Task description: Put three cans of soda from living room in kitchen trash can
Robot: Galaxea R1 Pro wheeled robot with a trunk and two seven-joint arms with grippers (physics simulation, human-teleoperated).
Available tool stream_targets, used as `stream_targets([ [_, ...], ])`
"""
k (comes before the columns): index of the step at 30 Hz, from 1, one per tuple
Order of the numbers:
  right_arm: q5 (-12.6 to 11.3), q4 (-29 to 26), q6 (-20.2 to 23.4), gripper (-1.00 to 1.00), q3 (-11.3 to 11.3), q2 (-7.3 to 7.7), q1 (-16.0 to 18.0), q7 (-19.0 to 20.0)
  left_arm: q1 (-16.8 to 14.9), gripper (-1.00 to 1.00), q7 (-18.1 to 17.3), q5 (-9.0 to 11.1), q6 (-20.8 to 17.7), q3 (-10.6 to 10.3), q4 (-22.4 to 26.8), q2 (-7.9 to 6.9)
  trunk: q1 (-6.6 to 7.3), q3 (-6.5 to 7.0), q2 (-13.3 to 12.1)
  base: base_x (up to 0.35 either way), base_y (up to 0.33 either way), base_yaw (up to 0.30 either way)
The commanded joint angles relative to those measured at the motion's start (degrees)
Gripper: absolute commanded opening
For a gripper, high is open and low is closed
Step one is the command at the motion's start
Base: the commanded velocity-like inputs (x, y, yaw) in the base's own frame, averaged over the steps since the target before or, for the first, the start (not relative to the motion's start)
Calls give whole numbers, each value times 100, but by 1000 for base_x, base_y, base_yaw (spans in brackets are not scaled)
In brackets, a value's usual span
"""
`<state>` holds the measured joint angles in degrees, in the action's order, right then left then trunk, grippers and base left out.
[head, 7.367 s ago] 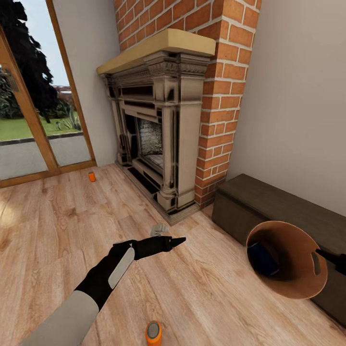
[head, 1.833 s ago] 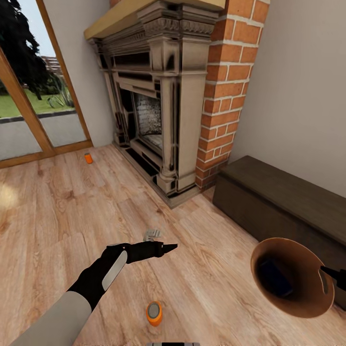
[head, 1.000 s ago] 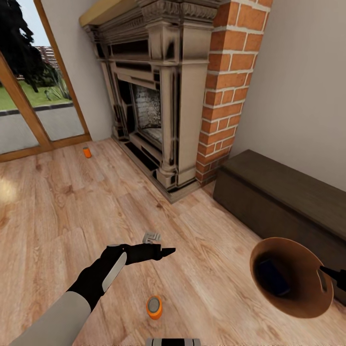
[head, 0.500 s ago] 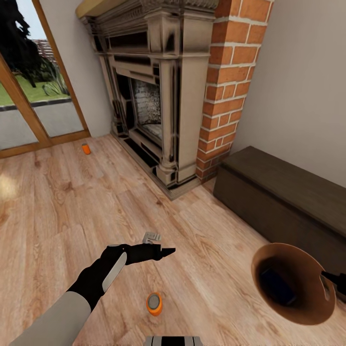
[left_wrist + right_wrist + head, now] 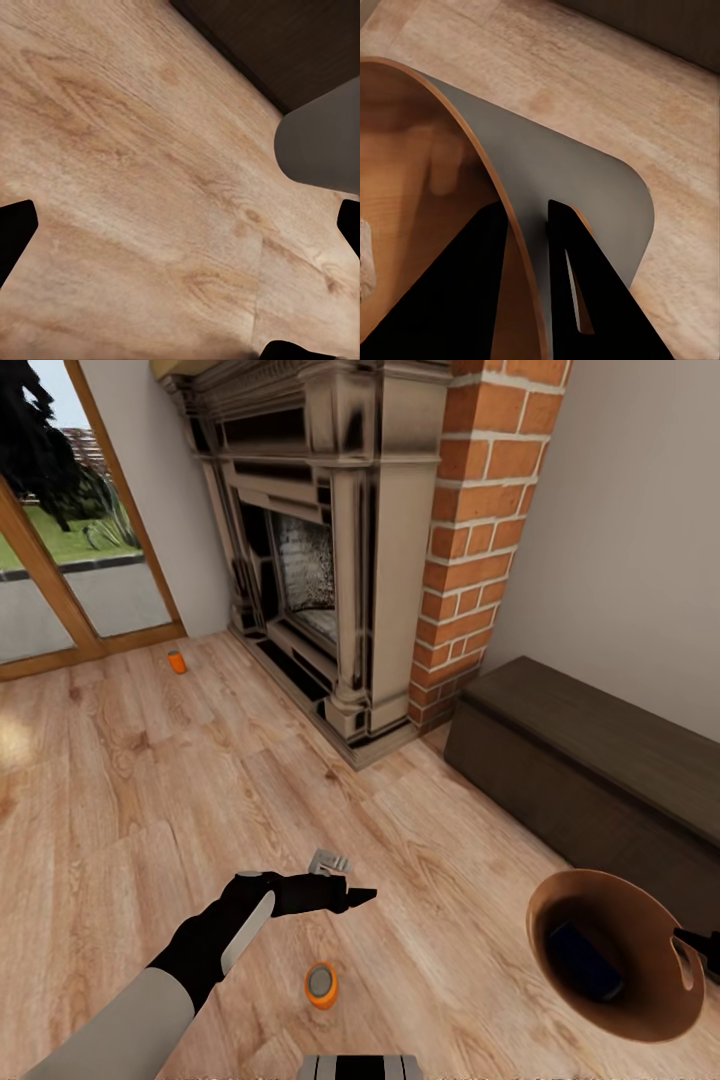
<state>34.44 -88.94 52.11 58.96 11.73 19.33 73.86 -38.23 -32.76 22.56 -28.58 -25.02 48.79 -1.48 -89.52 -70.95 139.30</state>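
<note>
**Second can next, bin in hand**

The right gripper (image 5: 529, 247) is pinching the wall of the tapered grey, wood-lined bin (image 5: 640, 1000), a blue can (image 5: 585, 960) lying inside. The left gripper (image 5: 345, 897), fingers spread wide, is hovering just beyond the nearest orange, silver-topped can (image 5: 321, 986) on grainy wood floor (image 5: 120, 800). Another orange can (image 5: 177, 661) is standing by the glass door.

Trash can (image 5: 640, 1015): brown wood-toned inside, grey outside (seen from right wrist). Blue can (image 5: 585, 961) within. Two orange cans (image 5: 321, 985), (image 5: 177, 661), silver tops. Fireplace bricks (image 5: 470, 540) red-orange; floor (image 5: 120, 780) light wood grain.
</note>
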Motion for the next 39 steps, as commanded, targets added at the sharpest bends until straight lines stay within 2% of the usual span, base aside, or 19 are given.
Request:
stream_targets([
  [1, -43, -1, 45, -100, 0, 2, 3, 21, 0, 100, 2, -2, 0, -1, -3, 0, 1, -9, 0, 0, 0, 0],
  [16, -49, -18, 45, -100, 1, 12, 5, 40, 0, 100, -34, -2, 3, -3, 2, -14, 1, -144, 0, 0, 0, 0],
  [26, -60, -24, 45, -100, 9, 17, 6, 40, 0, 100, -60, 23, 10, 13, 12, -52, 1, -156, 0, 0, 0, 0],
  [30, -60, -26, 45, -100, 151, 21, 4, 103, 0, 100, -63, 28, 10, 14, 16, -54, 1, -156, 0, 0, 0, 0],
  [39, -9, -44, -52, -100, 300, -9, 1, 260, 0, 100, -69, 27, 36, 14, 25, -71, 0, -156, 1, 0, 0, 0],
])
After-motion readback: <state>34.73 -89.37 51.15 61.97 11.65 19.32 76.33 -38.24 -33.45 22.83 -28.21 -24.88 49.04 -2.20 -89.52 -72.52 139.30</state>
